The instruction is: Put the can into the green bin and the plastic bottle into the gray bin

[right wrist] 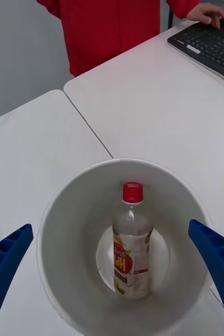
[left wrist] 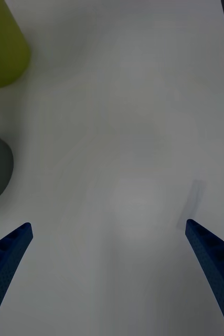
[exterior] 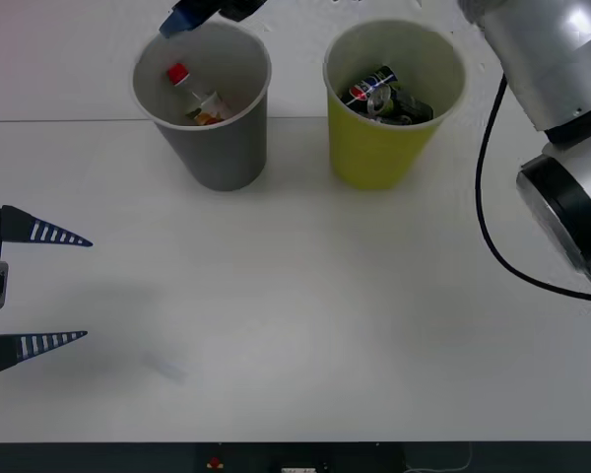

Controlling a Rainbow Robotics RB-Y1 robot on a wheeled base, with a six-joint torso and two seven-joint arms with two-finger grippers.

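Left gripper (exterior: 39, 291): parked well above the bare table, blue ribbed fingers spread wide, holding nothing.
Gray bin (exterior: 222, 148): smooth, round, tapered; the plastic bottle (exterior: 199, 99), clear with a red cap, lies inside.
Right gripper (right wrist: 112, 278): above the gray bin, fingers wide apart and empty; it should move off to the right, away from the bin.
Green bin (exterior: 374, 148): holds the crumpled can (exterior: 384, 96).

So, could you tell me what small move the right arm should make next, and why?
Probably move the right gripper to the right, away from the gray bin. Its fingers are open, the plastic bottle already lies inside, and the can sits in the green bin. The left gripper waits, open, over the table.
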